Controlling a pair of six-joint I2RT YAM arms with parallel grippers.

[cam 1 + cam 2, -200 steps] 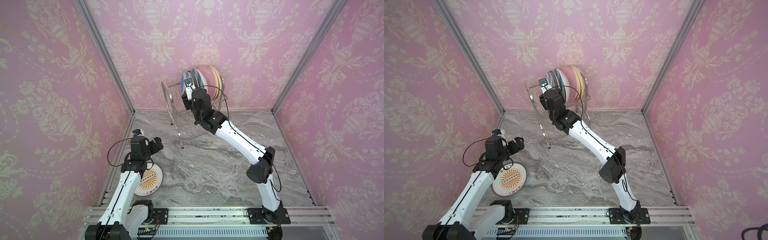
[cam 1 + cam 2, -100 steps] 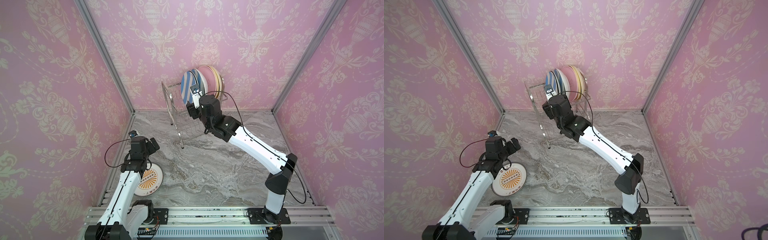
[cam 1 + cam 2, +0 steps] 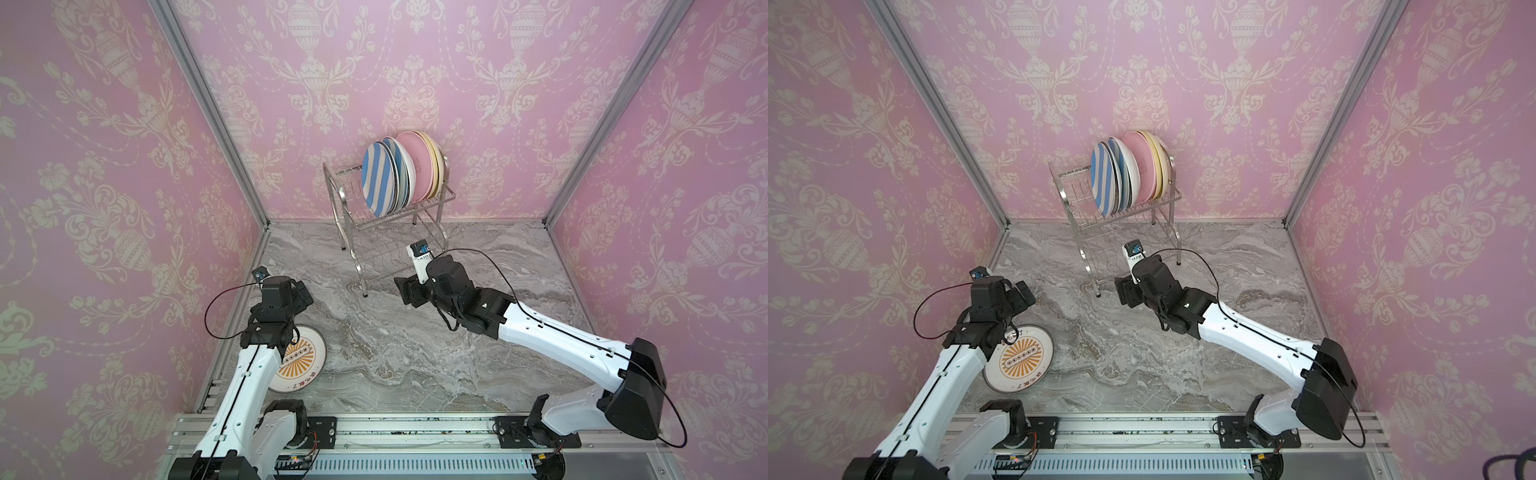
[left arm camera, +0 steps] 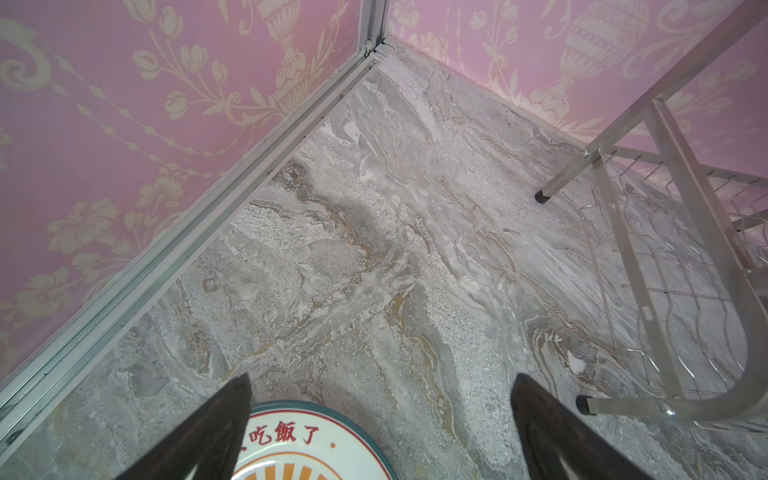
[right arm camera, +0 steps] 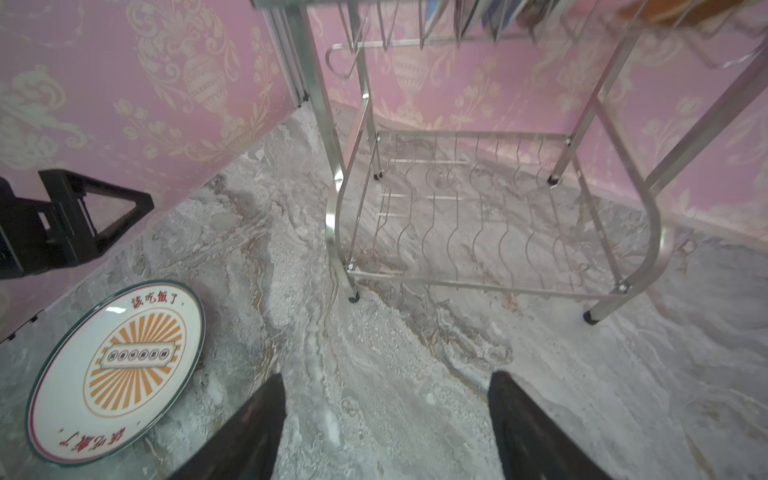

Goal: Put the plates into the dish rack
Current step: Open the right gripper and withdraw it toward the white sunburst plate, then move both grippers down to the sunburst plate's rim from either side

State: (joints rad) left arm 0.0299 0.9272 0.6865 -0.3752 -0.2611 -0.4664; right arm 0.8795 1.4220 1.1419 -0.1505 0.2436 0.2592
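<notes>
**Plates upright in the dish rack, one flat on the table**

Both top views showed the row standing on edge in the rack's upper tier, by the back wall. A blue-and-white striped plate was at the front, then a second striped one, a white one, a pink plate and a yellow plate toward the rear. The right wrist view caught only their blurred lower edges through the slots, but gave the wavy lower shelf clearly. It also showed the whole face of the sunburst plate, red characters round its border, lying near the left wall. In the top views the left arm covered part of that plate, and the left wrist view held only one edge of it between the fingertips.

The right gripper had drawn back from the upper tier, where it was a second before beside the striped plate. It hung low in front of the rack's near leg, jaws spread, nothing between them. The left gripper had barely shifted: it hovered above the far edge of the sunburst plate, jaws apart and empty.

Pink patterned wallpaper closed in three sides. The rack's near looped leg stood between the two grippers.
</notes>
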